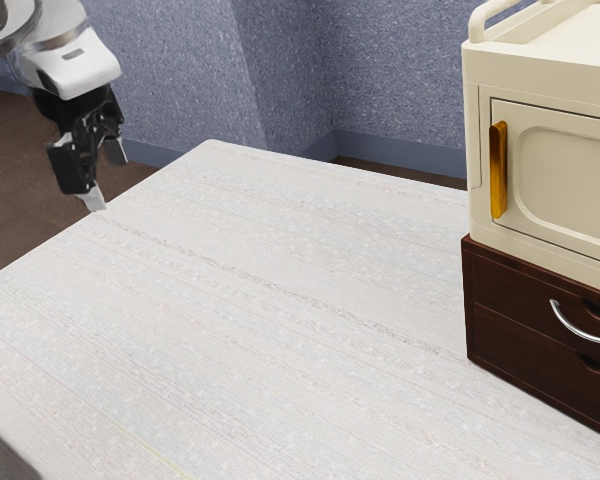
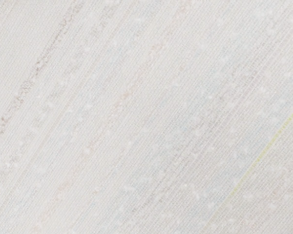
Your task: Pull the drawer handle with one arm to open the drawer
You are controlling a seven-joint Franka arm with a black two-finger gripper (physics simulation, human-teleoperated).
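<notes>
One arm, one tool (image 1: 108, 180), one tabletop (image 1: 280, 300), one dark brown drawer unit (image 1: 485, 352) with one cream cabinet (image 1: 530, 78) on top. Drawer unit: two drawer fronts (image 1: 510, 287) in view, one above the other, two dark cut-outs (image 1: 594, 363), one curved silver handle (image 1: 580, 333) on the upper front, running off at the exterior view's right edge. Both fronts look flush, drawers closed as far as I can see. Cabinet: one door (image 1: 575, 180), one upright gold handle (image 1: 498, 170). My arm comes in at the exterior view's upper left corner, hand high and tilted, fingertips pointing down and a bit toward the exterior view's right, by the tabletop's edge. Tool is spread, two fingers apart, nothing between them. It's well apart from the silver handle, not touching the unit. Wrist view looks onto pale streaked tabletop with one thin yellow line (image 2: 256, 162).
</notes>
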